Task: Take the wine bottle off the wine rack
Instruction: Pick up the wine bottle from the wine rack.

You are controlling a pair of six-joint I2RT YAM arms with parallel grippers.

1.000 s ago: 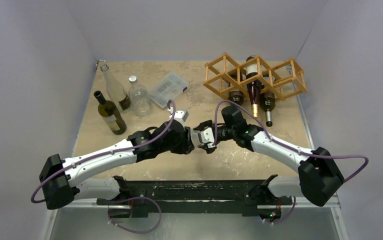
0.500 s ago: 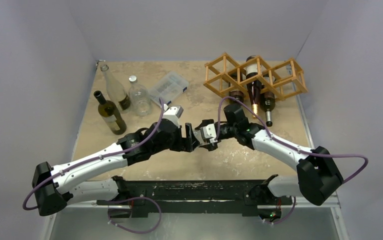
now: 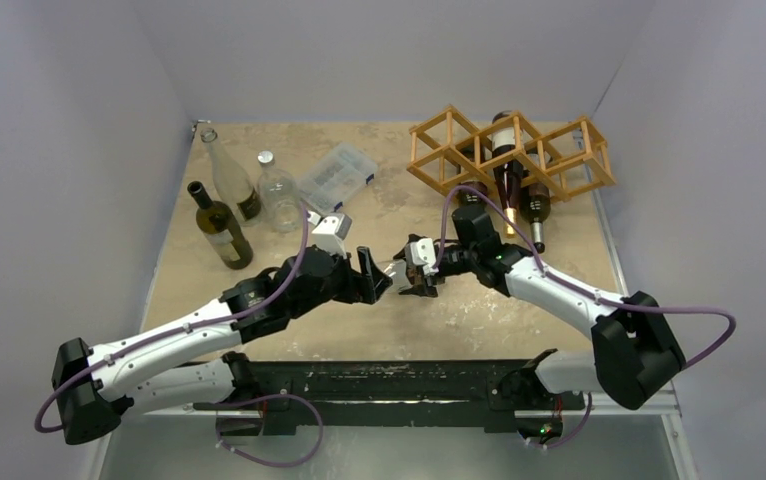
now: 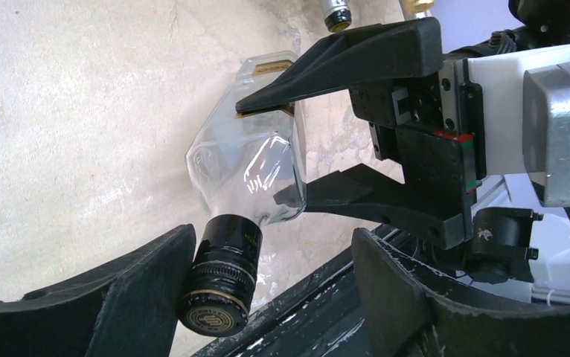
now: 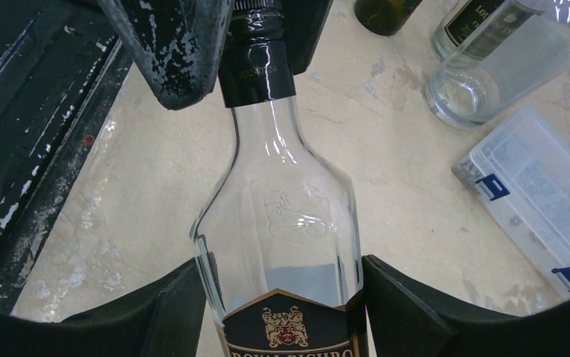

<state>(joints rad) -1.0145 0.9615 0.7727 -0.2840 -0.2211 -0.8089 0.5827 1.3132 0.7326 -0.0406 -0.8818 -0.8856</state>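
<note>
Clear bottle (image 5: 278, 186) clasped in right tool (image 5: 283, 275), left tool (image 4: 274, 242) spread around its cap (image 4: 222, 275)

Your wine rack (image 3: 479, 135) sits at the table's (image 3: 429, 320) far right, with rack bottles (image 3: 508, 185) lying in its cells. Three bottles (image 3: 231, 180) stand far left, a box (image 3: 337, 175) just right of them. At mid-table, a single bottle (image 5: 282, 223) reaches from your right gripper (image 5: 282, 271) to your left gripper (image 4: 274, 253).

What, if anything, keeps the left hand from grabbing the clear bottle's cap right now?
Nothing visible, so likely yes: the left hand is open with the cap between its fingers, and the right hand grips the clear bottle lower down.
</note>
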